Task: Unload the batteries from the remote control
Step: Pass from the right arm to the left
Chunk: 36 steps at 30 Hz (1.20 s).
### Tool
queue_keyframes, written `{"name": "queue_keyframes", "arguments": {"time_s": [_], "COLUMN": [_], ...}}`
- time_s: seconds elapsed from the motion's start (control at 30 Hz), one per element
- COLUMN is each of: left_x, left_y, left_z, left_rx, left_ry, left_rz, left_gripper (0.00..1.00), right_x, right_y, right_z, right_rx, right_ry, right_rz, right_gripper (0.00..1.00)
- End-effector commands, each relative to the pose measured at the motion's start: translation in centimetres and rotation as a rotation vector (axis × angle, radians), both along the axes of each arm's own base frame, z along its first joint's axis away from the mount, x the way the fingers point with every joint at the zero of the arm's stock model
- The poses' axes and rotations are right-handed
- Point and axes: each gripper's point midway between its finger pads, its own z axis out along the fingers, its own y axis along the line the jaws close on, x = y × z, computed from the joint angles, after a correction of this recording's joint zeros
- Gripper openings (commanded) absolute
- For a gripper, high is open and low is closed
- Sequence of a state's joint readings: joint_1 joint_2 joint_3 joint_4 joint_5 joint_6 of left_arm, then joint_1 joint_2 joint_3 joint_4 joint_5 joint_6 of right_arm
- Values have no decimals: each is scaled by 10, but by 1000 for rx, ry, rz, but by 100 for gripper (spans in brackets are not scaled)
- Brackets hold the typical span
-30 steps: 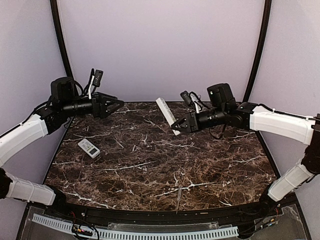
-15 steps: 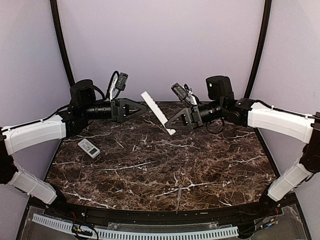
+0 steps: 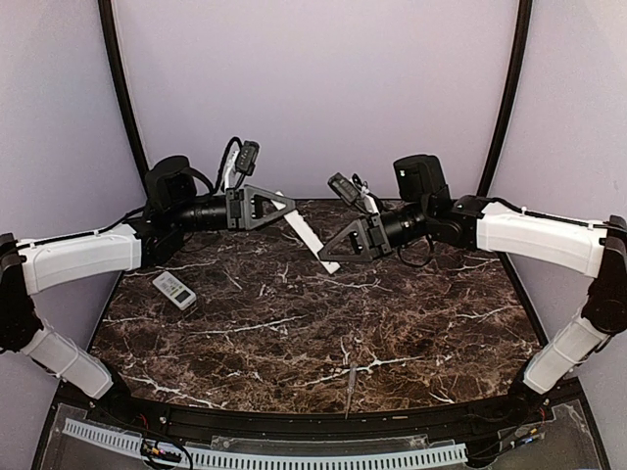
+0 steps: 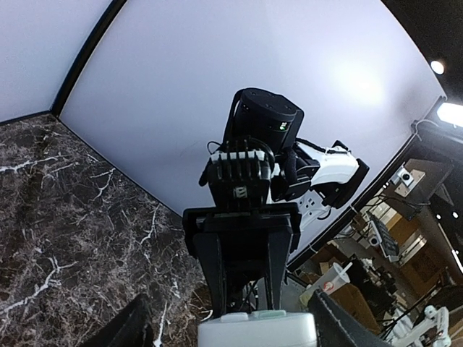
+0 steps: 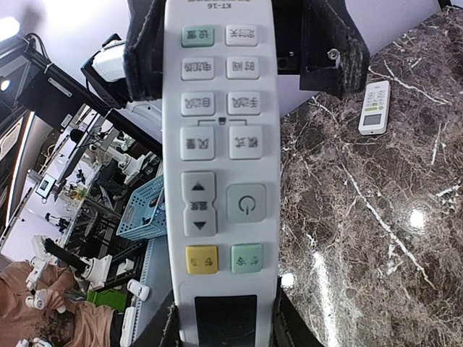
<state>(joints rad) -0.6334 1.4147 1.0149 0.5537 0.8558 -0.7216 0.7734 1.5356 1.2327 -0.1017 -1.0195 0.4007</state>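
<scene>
A long white remote control (image 3: 306, 235) is held in the air above the back of the marble table, tilted, with its button face toward the right wrist camera (image 5: 221, 166). My right gripper (image 3: 345, 242) is shut on its lower end, a finger (image 5: 289, 327) on each long side. My left gripper (image 3: 266, 208) is open, and its two fingers (image 5: 329, 50) straddle the remote's far end without closing on it. In the left wrist view that end (image 4: 257, 331) sits between the open jaws, with the right gripper (image 4: 246, 246) behind it. No batteries show.
A small white remote (image 3: 174, 290) lies on the left of the dark marble table (image 3: 313, 333) and also shows in the right wrist view (image 5: 375, 108). A thin tool (image 3: 350, 387) lies near the front edge. A purple backdrop stands behind the table.
My left gripper has swung right and forward, and its open jaws now reach the remote's far end. My right gripper has moved the remote slightly left and higher.
</scene>
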Motion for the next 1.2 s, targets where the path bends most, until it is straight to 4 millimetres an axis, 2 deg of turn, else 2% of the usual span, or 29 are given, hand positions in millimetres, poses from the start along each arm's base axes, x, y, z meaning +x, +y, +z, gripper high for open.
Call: {"name": "queue_keyframes", "arguments": {"time_s": [0.0,0.27,0.4,0.47,0.57,0.63,0.7,0.8,0.83,0.97,1.17], "left_x": [-1,0,0,2,5,10,19,34,40,68,85], "left_y": [-1,-2,-2,-2,-1,2,6,15,17,37,54], "left_z": [14,12,9,7,5,3,0,-4,-3,-17,-45], "left_rx": [-28,-27,-20,-17,-14,-16,-24,-46,-63,-109,-137], "left_ry": [-11,16,36,51,72,88,109,161,169,307,463], "left_rz": [-8,-11,-9,0,21,69,133,226,258,382,472], "left_gripper": [68,45,27,18,12,3,0,0,0,0,0], "right_x": [1,4,14,19,31,41,51,61,63,70,83], "right_y": [4,3,1,0,-3,-6,-9,-13,-14,-23,-31], "right_z": [17,12,11,10,8,7,7,14,16,22,21], "right_rx": [45,28,15,14,7,0,-2,10,12,18,-22], "right_ry": [-65,-83,-109,-122,-135,-158,-182,-222,-235,-291,-405], "right_rz": [6,-29,-91,-123,-187,-244,-302,-363,-379,-450,-573], "right_gripper": [2,2,2,8,21,30,52,72,76,86,89]}}
